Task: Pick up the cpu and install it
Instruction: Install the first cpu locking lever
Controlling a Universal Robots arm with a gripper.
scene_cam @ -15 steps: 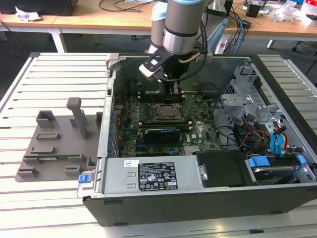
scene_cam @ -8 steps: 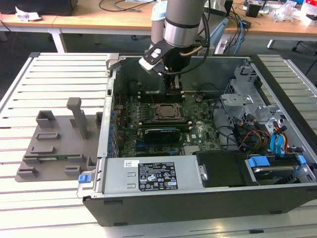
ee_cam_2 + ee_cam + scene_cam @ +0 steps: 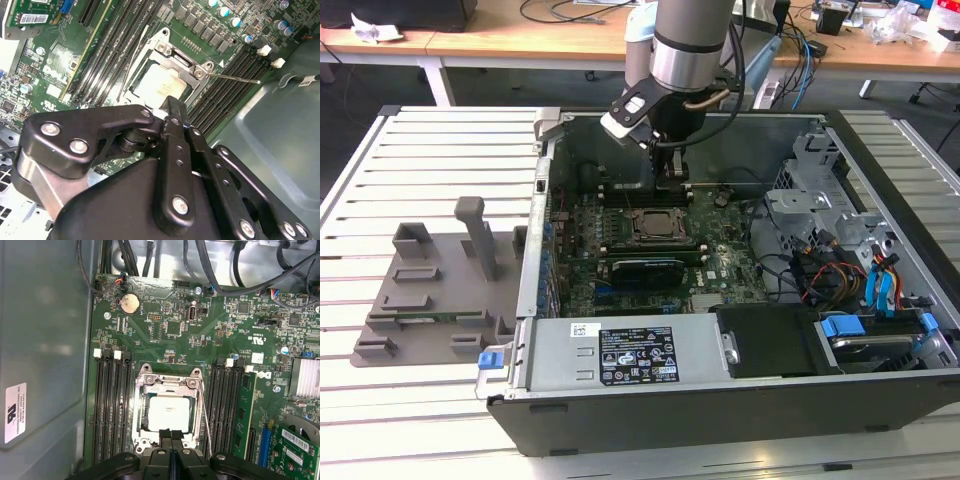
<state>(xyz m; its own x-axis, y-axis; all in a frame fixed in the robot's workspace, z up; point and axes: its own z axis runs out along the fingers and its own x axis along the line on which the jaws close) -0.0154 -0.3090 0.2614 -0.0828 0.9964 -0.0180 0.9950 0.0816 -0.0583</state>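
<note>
The cpu [image 3: 170,412], a pale silver-grey square chip, lies flat inside the black socket on the green motherboard, with the metal socket frame [image 3: 142,390] around it. It also appears in the second wrist view as the cpu [image 3: 157,85] under the frame's hinge. My gripper [image 3: 170,434] hangs just above the socket's edge, fingertips pressed together with nothing between them. In the exterior view the gripper [image 3: 672,180] points down into the open computer case [image 3: 720,415], just behind the socket [image 3: 653,228]. The gripper [image 3: 172,107] is apart from the chip.
Memory slots [image 3: 110,410] flank the socket on both sides, and a thin wire lever [image 3: 202,410] runs along the frame. A grey fixture plate [image 3: 430,290] with raised blocks lies outside the case at the exterior view's left. Drive cage and cables [image 3: 830,250] fill the right.
</note>
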